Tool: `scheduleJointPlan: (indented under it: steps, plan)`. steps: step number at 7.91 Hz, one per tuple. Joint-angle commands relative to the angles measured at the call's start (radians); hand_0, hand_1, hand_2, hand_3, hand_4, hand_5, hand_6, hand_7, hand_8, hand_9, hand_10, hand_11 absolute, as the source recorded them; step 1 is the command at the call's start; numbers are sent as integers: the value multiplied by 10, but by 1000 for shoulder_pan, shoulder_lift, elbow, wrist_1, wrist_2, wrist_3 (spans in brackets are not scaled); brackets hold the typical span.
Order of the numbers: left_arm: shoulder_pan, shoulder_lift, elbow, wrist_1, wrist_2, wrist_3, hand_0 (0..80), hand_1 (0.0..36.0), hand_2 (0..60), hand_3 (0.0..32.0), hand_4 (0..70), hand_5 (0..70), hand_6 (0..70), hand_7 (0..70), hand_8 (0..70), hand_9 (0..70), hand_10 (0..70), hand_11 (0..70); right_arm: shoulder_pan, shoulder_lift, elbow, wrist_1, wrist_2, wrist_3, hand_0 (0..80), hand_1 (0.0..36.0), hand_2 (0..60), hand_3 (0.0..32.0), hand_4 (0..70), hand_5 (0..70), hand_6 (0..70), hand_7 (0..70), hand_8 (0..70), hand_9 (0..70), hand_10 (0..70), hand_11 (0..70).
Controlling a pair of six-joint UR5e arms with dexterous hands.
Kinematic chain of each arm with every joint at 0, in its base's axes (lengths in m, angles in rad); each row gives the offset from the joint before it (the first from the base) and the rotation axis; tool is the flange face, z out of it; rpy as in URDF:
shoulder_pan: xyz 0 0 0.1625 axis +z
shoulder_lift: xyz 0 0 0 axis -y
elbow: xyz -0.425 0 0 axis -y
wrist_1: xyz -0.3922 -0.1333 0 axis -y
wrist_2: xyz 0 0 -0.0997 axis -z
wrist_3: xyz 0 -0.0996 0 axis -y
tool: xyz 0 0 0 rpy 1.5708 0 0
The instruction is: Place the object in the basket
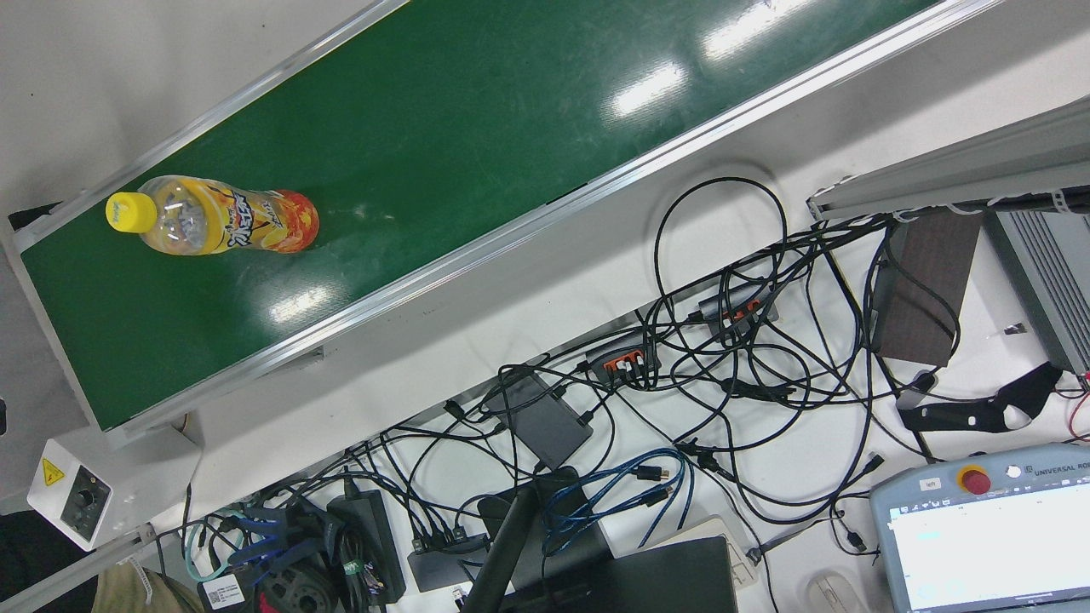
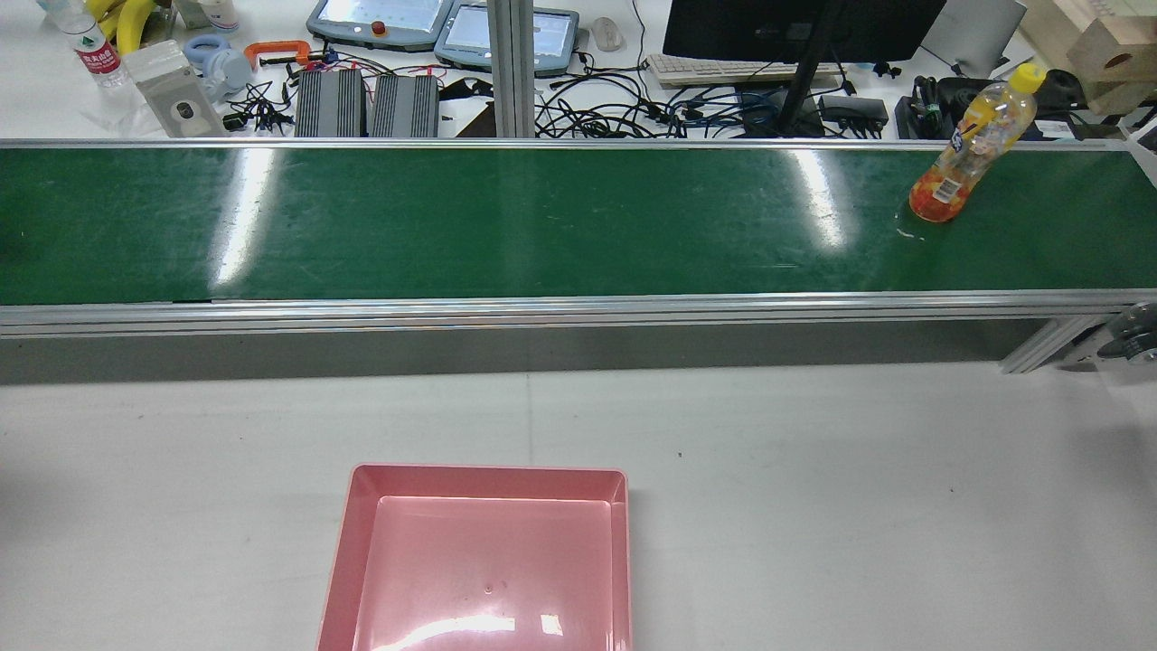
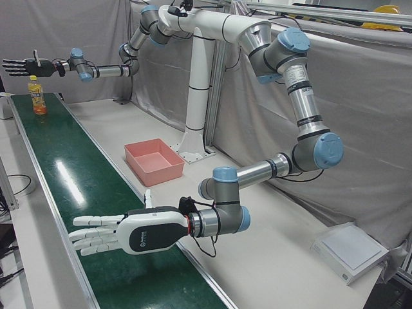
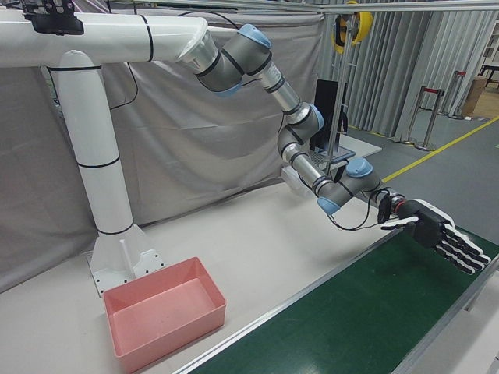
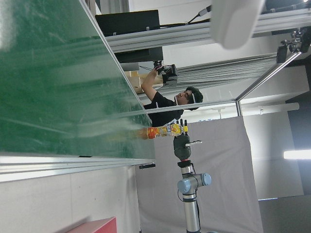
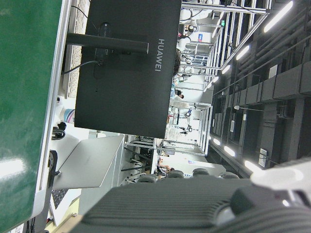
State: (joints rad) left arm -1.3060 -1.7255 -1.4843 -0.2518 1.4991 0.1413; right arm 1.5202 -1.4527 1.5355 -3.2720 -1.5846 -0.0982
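1. The belt [image 2: 542,226] runs along the bench's far edge. If it is running, it could carry the bottle off the right end before any grasp lands.
2. The basket [image 2: 488,471] sits empty at the near edge, left of middle and well apart from the bottle. The carry is long, so a weak grip could drop the load onto the bench.
3. The left hand [image 3: 122,235] hovers flat over the belt toward the left end, fingers spread and holding nothing.
4. The right hand [image 3: 19,64] is also open and empty, near the bottle. A sideways brush would topple it.
5. The bottle [image 2: 972,145] stands upright on the belt near the far right corner. It is tall and slick, likely to tip, roll or slip.
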Motion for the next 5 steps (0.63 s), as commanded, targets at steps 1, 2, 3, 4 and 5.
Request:
scheduleJointPlan:
  steps: [1,2,3,4,5]
  plan:
    - [-7,1,-7,0,1,1,777,69,0,0,91,51,7,3,1,0,8,35,0,0,0,0,0,0,0,0,0,0,0,0,0,0,0,0,0,0]
    - [-10,1,-7,0,1,1,766,69,0,0,88,50,6,3,0,0,8,34,0,0,-1,0,0,0,0,0,0,0,0,0,0,0,0,0,0,0]
    - [-12,1,-7,0,1,1,766,68,0,0,89,51,6,2,2,0,8,35,0,0,-1,0,0,0,0,0,0,0,0,0,0,0,0,0,0,0]
    - [-16,3,-5,0,1,1,759,67,0,0,88,49,6,1,0,0,8,35,0,0,-1,0,0,0,0,0,0,0,0,0,0,0,0,0,0,0]
    - [-25,12,-7,0,1,1,755,66,0,0,89,48,6,2,2,0,8,34,0,0,-1,0,0,0,0,0,0,0,0,0,0,0,0,0,0,0]
